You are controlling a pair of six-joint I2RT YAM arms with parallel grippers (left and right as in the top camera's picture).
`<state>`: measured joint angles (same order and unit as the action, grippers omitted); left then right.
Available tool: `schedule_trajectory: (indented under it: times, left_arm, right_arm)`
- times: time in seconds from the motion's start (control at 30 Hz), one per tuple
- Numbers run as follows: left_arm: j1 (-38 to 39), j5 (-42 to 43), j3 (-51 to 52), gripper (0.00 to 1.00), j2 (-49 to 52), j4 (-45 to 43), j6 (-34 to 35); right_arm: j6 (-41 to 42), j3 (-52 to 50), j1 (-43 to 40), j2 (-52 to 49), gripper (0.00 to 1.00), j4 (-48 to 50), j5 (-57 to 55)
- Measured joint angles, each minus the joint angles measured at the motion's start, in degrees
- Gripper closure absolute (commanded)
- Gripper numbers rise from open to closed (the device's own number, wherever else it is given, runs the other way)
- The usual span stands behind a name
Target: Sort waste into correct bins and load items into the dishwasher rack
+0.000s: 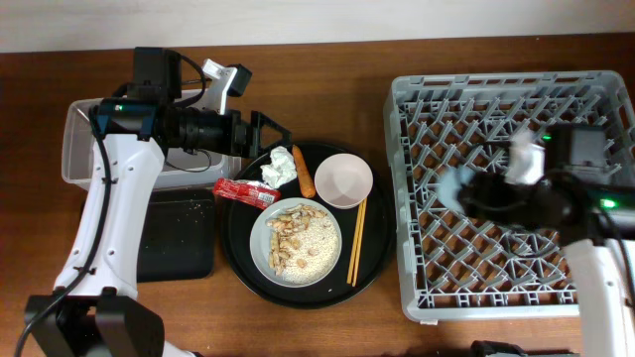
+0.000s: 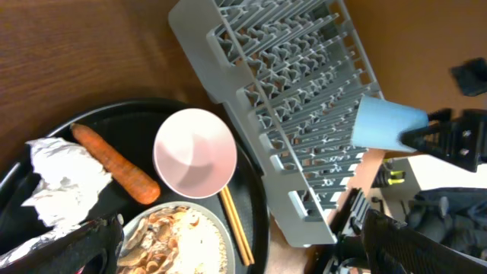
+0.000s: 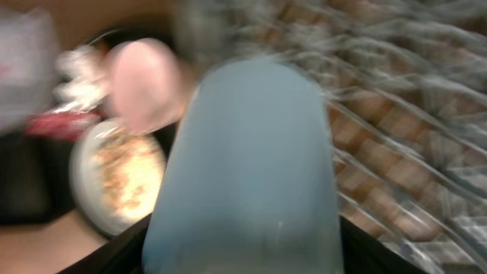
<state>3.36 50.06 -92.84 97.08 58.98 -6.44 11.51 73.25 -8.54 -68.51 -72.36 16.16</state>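
Black fingers spread wide, the left gripper [image 1: 272, 136] hung empty over the far left edge of the round tray [image 1: 236, 248], with the crumpled tissue [image 1: 280, 167] just beneath it. Further right, the right gripper [image 2: 415, 135] was clamped on the cup [image 2: 384, 124], holding it over the left-middle part of the rack [image 1: 402, 198]. Whether the cup touched the pegs could not be told.

Farthest left sat the clear tub [image 1: 74, 139], partly hidden by the left arm, with the shallow black tray [image 1: 179, 238] in front of it. On the round tray lay the red wrapper [image 1: 246, 191], the carrot [image 1: 304, 171], the plate [image 1: 298, 280] heaped with food scraps [image 1: 293, 236], the bowl [image 1: 343, 180] and the chopsticks [image 1: 354, 243], all well apart from the cup.

The cup was plain light blue, smooth-sided and narrower at one end. It was blurred in the overhead and right wrist views.
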Motion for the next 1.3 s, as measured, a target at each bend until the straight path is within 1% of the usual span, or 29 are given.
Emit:
schedule_trajectory:
  times: [0.07, 0.13, 0.2, 0.23, 0.3, 0.4, 0.47, 0.57, 0.6, 0.63, 0.67, 0.7, 0.73, 0.77, 0.8, 0.83, 0.87, 1.0, 1.1, 1.17, 1.3]
  left_arm:
    - [0.02, -0.68, 0.0, 0.0, 0.0, 0.0, 0.0]
    - [0.0, -1.2, 0.0, 0.0, 0.0, 0.0, 0.0]
    - [0.0, -2.01, 0.0, 0.0, 0.0, 0.02, 0.0]
    - [0.0, -2.73, 0.0, 0.0, 0.0, 0.13, 0.0]
    - [0.0, -3.76, 0.0, 0.0, 0.0, 0.68, 0.0]
    - [0.0, -4.46, 0.0, 0.0, 0.0, 1.7, 0.0]
    - [0.0, -4.63, 0.0, 0.0, 0.0, 1.75, 0.0]
    - [0.0, -4.72, 0.0, 0.0, 0.0, 2.1, 0.0]
    - [0.0, -4.74, 0.0, 0.0, 0.0, 2.32, 0.0]
    - [0.0, -4.79, 0.0, 0.0, 0.0, 2.69, 0.0]
    - [0.0, -4.9, 0.0, 0.0, 0.0, 2.84, 0.0]
    - [0.0, -4.92, 0.0, 0.0, 0.0, 2.95, 0.0]
    - [0.0, -4.94, 0.0, 0.0, 0.0, 3.08, 0.0]
    - [0.0, -5.01, 0.0, 0.0, 0.0, 3.28, 0.0]
    - [0.0, -5.09, 0.0, 0.0, 0.0, 3.56, 0.0]
    - [0.0, -5.14, 0.0, 0.0, 0.0, 3.58, 0.0]
    - [0.0, -5.14, 0.0, 0.01, 0.0, 3.63, 0.0]
    - [0.0, -4.66, 0.0, 0.01, -0.13, 4.22, 0.0]
    - [0.0, -4.5, 0.09, 0.0, -1.88, 4.66, 0.0]
    - [0.0, -5.29, 0.11, 0.0, -5.18, 4.66, 0.0]
    - [0.17, -9.75, 0.11, 0.0, -12.48, 4.68, 0.0]
  right_arm:
    - [2.23, 1.01, -3.8, 0.52, 0.32, -3.69, -6.38]
    - [3.58, 1.01, -7.91, 0.48, 0.32, -5.05, -10.88]
    - [4.39, 1.03, -11.32, -0.31, 0.33, -5.55, -13.4]
    - [4.79, 1.05, -13.94, -1.46, 0.35, -6.08, -14.8]
    - [4.74, 1.07, -16.9, -4.02, 0.32, -6.51, -14.91]
    - [2.95, 1.07, -17.2, -6.97, 0.31, -6.08, -12.61]
    - [1.75, 1.07, -16.57, -8.28, 0.28, -5.62, -11.04]
    - [0.26, 1.09, -15.34, -8.15, 0.28, -5.62, -8.85]
    - [0.02, 1.09, -14.93, -8.04, 0.3, -5.66, -8.04]
    - [-0.5, 1.11, -14.29, -7.93, 0.4, -5.92, -6.95]
    - [-0.76, 1.11, -13.53, -7.87, 0.44, -6.58, -6.38]
    - [-1.42, 1.11, -12.0, -7.72, 0.57, -7.72, -5.53]
    - [-1.38, 1.11, -10.64, -7.61, 0.65, -8.41, -5.25]
    - [-1.42, 1.09, -8.9, -7.52, 0.72, -8.63, -5.01]
    - [-1.01, 0.83, -7.3, -7.39, 0.75, -8.39, -4.87]
    - [-0.98, 0.48, -6.1, -7.37, 0.76, -8.13, -4.85]
    - [0.66, -1.09, -3.85, -7.15, 0.8, -6.1, -5.6]
    - [5.77, -5.9, -1.36, -7.48, 0.86, 0.2, -8.83]
    - [8.94, -7.48, -1.2, -9.05, 0.86, 4.5, -10.1]
    - [9.88, -7.65, -1.2, -10.36, 0.87, 9.18, -9.81]
    - [8.83, -7.85, -1.2, -11.28, 0.87, 20.72, -4.33]
